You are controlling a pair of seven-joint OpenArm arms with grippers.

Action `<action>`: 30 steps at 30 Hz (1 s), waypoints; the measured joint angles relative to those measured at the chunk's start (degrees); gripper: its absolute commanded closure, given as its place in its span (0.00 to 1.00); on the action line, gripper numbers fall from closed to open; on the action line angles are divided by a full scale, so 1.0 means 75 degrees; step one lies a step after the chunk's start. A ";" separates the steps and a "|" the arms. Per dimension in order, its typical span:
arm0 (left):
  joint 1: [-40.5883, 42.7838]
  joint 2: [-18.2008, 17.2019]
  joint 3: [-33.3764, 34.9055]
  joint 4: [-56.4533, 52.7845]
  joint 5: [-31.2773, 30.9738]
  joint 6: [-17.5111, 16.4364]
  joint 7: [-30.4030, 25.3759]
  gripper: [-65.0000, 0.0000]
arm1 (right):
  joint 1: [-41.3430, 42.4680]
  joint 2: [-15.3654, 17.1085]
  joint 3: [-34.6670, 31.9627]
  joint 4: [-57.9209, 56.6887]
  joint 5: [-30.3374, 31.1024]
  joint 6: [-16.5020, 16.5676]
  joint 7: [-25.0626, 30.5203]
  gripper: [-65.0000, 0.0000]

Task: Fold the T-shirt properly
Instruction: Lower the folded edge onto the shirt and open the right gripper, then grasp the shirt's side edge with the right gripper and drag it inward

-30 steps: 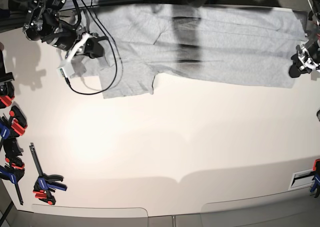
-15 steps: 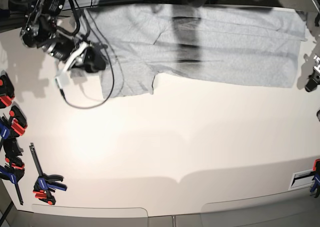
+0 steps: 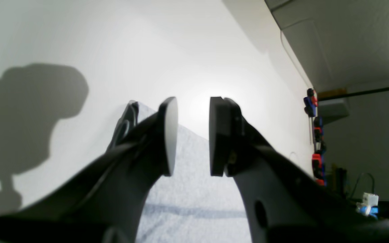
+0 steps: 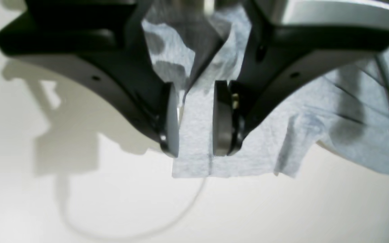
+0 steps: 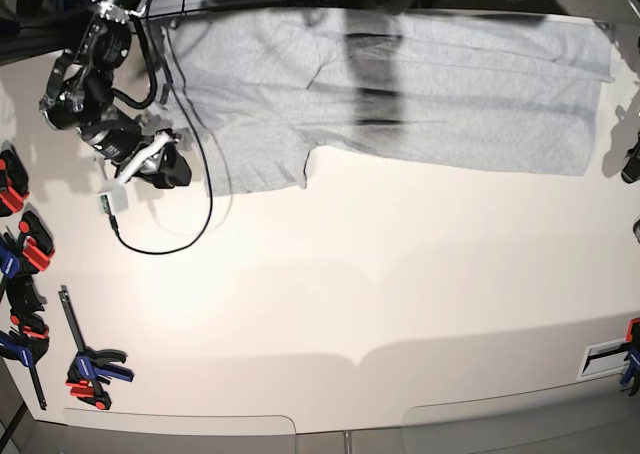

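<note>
White table (image 5: 330, 284), T-shirt (image 5: 420, 84) far edge cut off, lettering hidden.

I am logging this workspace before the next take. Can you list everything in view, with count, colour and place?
T-shirt: one, light grey, spread along the far edge of the table.
Table: one, white, bare in front.
Bar clamps: several, red, blue and black, on the near-left edge in the base view.
Cable: one, black, looping beside the right arm.
Right gripper: black, jaws apart and empty, above the table.
Left gripper: black, jaws apart, nothing between them, at the shirt's hem end.
</note>
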 measured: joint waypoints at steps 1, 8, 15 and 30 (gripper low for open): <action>0.0000 0.0000 0.0000 0.0000 0.0000 0.0000 0.0006 0.77 | 0.0117 0.0000 0.0000 -0.0271 0.0000 0.0000 0.0032 0.75; 0.0000 0.0140 0.0000 0.0000 0.0000 0.0000 0.0085 0.77 | 0.0994 -0.0003 0.0000 -0.1935 -0.0385 -0.0003 0.0198 0.75; 0.0006 0.0385 0.0000 0.0000 0.0000 0.0000 0.0087 0.77 | 0.1364 -0.0006 0.0000 -0.2771 -0.1174 -0.0694 0.0516 0.75; 0.0006 0.0423 0.0000 0.0000 0.0000 0.0000 0.0085 0.77 | 0.1460 -0.0772 0.0044 -0.3244 -0.0828 -0.0688 0.0481 1.00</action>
